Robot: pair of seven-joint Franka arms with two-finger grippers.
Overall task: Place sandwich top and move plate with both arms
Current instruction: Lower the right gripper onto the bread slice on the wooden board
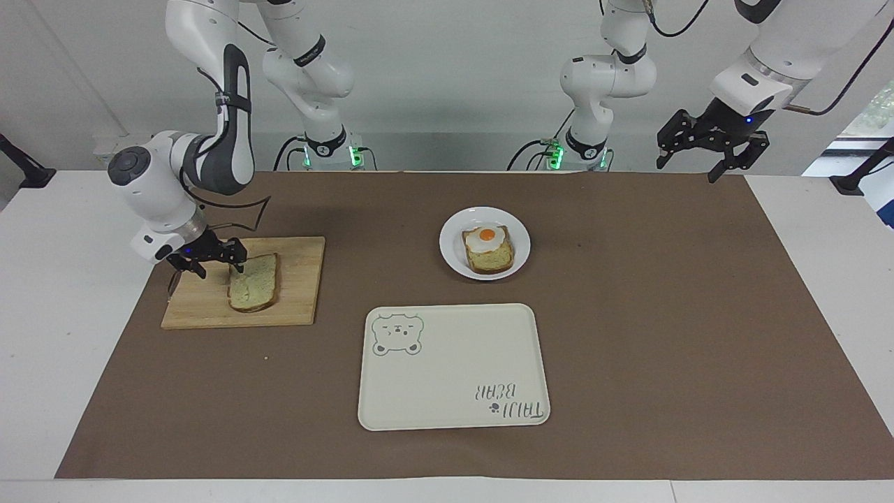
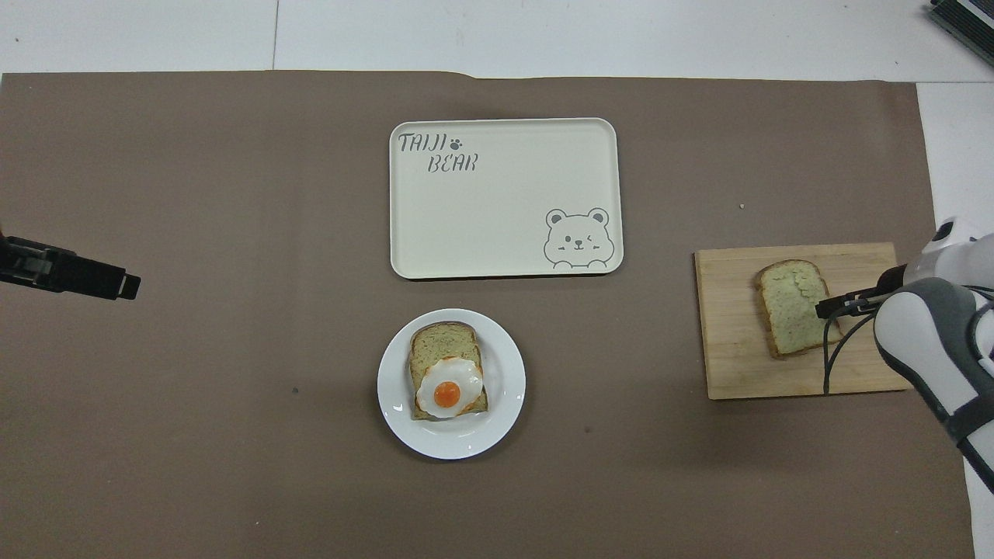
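Note:
The sandwich top [image 1: 253,285] [image 2: 786,310], a plain speckled slice, lies flat on the wooden cutting board [image 1: 300,279] [image 2: 730,341] toward the right arm's end of the table. My right gripper [image 1: 220,270] [image 2: 828,308] is low over the board at the slice's edge, open, one fingertip at the crust and nothing held. The white plate [image 1: 450,241] [image 2: 392,388] sits mid-table and carries a bread slice with a fried egg [image 1: 487,241] [image 2: 448,388]. My left gripper [image 1: 688,168] [image 2: 124,284] waits open, high over the mat's edge at its own end.
A cream bear-print tray [image 1: 454,363] [image 2: 505,202] lies just farther from the robots than the plate. A brown mat [image 1: 663,314] covers most of the white table. The right arm's cable [image 2: 831,365] hangs over the board.

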